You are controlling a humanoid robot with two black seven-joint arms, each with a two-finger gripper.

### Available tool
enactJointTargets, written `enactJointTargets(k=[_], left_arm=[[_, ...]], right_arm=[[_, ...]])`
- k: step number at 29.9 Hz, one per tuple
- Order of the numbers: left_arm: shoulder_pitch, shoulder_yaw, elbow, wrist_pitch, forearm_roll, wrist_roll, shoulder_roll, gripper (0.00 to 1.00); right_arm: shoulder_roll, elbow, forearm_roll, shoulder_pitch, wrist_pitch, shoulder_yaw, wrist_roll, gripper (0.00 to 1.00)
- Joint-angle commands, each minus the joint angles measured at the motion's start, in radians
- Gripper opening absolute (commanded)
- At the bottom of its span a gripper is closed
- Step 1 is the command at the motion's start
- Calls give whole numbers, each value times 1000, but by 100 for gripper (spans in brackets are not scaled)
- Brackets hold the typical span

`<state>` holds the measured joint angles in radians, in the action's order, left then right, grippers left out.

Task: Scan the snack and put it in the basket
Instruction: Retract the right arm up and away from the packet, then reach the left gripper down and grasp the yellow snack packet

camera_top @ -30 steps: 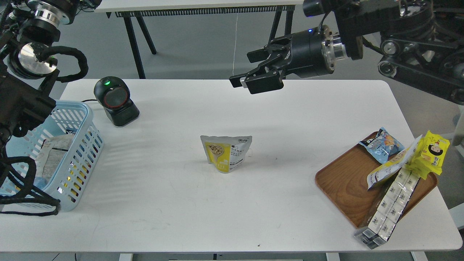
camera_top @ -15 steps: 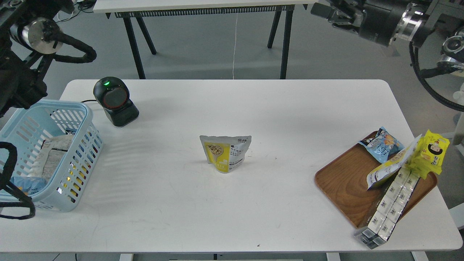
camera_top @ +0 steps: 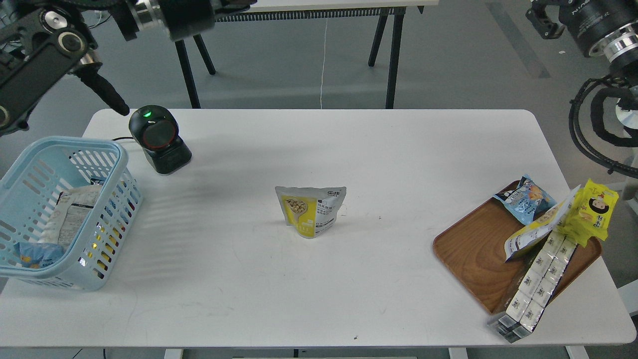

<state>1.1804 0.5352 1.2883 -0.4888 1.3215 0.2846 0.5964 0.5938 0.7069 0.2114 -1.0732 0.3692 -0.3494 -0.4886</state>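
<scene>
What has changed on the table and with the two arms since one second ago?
The right arm lifted up and away from the table: the right tool, which hung open above the far side, has left the view, and the left arm no longer covers the basket. Nothing was grasped. The snack, scanner and tray stayed put.

The snack [camera_top: 311,211] is standing upright mid-table [camera_top: 319,279], well apart from the basket [camera_top: 102,244] at the left edge. The scanner [camera_top: 159,139] is glowing green. Both arms are reaching high, grippers out of frame.

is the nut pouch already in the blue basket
No, the nut pouch stands upright on the white table, well apart from the light blue basket.
</scene>
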Motion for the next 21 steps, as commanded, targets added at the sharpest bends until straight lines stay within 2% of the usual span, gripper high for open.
enactJointTargets(k=[1,4,6,8,16,21], left_arm=[[10,-60,112,0,226,34,-3,98],[-1,-113,157,0,411,41,-12,96],[-1,-188,167,0,537,51,-21,96],[1,-236,167,0,632,73,-35,95],[-4,-262,161,0,804,74,-79,92],[-5,-346,155,0,860,76,-81,90]], right_arm=[[-35,-24,17,68,26,-89,0,98],[-63,-29,29,128,111,-192,0,98],[-116,-32,34,166,119,-255,41,99],[-134,-30,34,185,119,-286,58,99],[-134,-21,36,229,119,-301,58,99],[-134,-29,34,246,119,-319,55,99]])
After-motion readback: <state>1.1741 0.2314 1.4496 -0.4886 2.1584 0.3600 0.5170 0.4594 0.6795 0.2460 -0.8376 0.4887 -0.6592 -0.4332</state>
